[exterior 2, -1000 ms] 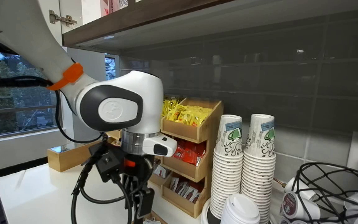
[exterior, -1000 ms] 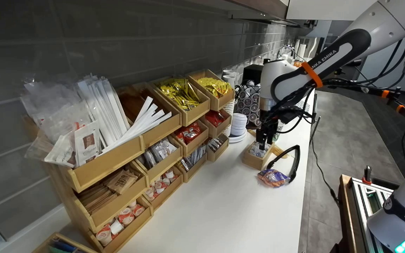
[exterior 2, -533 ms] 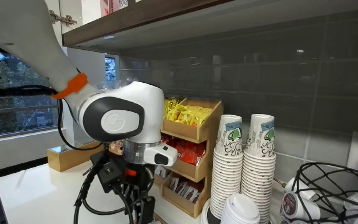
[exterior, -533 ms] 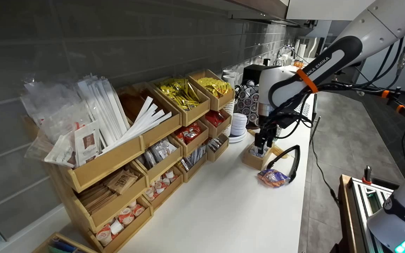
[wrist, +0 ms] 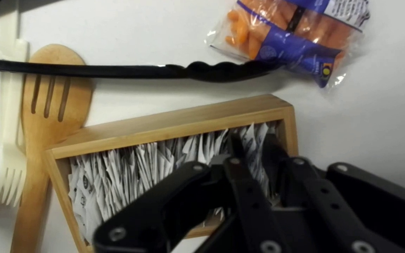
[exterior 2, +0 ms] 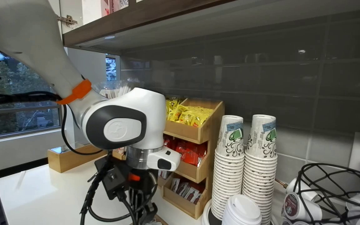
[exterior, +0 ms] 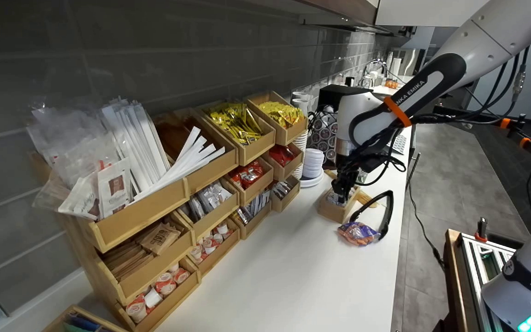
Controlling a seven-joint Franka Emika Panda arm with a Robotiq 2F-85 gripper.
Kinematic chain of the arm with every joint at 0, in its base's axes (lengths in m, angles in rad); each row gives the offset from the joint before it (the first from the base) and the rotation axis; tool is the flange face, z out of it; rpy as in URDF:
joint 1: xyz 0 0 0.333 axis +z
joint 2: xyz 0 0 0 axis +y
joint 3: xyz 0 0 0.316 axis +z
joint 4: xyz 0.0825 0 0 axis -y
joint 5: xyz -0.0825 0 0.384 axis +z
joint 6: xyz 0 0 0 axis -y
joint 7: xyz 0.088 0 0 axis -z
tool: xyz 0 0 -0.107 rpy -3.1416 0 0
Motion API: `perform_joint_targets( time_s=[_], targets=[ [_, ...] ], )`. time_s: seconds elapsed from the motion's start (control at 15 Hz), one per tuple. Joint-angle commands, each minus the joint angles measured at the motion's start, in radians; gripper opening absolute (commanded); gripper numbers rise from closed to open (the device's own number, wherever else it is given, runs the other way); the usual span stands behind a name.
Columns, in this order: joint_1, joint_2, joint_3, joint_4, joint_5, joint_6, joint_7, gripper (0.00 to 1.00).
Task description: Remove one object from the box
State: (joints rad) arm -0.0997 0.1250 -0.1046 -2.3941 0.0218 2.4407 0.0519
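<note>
1. The small wooden box [wrist: 174, 122] sits on the white tabletop [exterior: 270, 286], tightly filled with white paper packets [wrist: 125, 179] standing on edge.
2. The tool [wrist: 253, 149] reaches down into that box from above, toward one narrow end; the end wall is just beside one of its fingers [wrist: 273, 154], and most of the packets stand beyond the opposite finger.
3. Those fingers are fairly close together, with a few packets between them; whether they pinch the paper I cannot tell, for the tips are blurred.
4. Near the box's long side I see a curved black strip [wrist: 125, 71], apart from the wood. One end meets a clear and purple bag [wrist: 294, 38] of orange pieces; which is on top there I cannot make out.
5. By the box's other narrow end lies a slotted wooden spatula [wrist: 42, 140], perhaps touching it, I cannot say. The strip crosses over its head, and a pale fork [wrist: 14, 154] lies just beside.
6. Farther off stand a tiered wooden rack [exterior: 212, 169] of sachets and two stacks of paper cups [exterior 2: 229, 175]; a cabinet [exterior 2: 120, 23] hangs overhead.
7. Against half a second ago, the arm [exterior: 431, 87] is lower in both exterior views, and the fingers look nearer each other; box, bag and strip keep their places.
</note>
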Motion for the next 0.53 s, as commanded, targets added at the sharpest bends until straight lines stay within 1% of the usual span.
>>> perform_joint_targets(
  time_s=[0.0, 0.07, 0.13, 0.2, 0.33, 0.47],
  targets=[
    [-0.002, 0.026, 0.006, 0.012, 0.028, 0.032, -0.019, 0.24],
    [-0.002, 0.028, 0.007, 0.014, 0.030, 0.033, -0.019, 0.23],
    [-0.002, 0.029, 0.007, 0.016, 0.032, 0.033, -0.019, 0.24],
    [-0.002, 0.030, 0.009, 0.017, 0.034, 0.033, -0.019, 0.29],
    [-0.002, 0.031, 0.010, 0.020, 0.038, 0.032, -0.019, 0.50],
    [-0.002, 0.029, 0.012, 0.021, 0.044, 0.028, -0.021, 0.52]
  ],
)
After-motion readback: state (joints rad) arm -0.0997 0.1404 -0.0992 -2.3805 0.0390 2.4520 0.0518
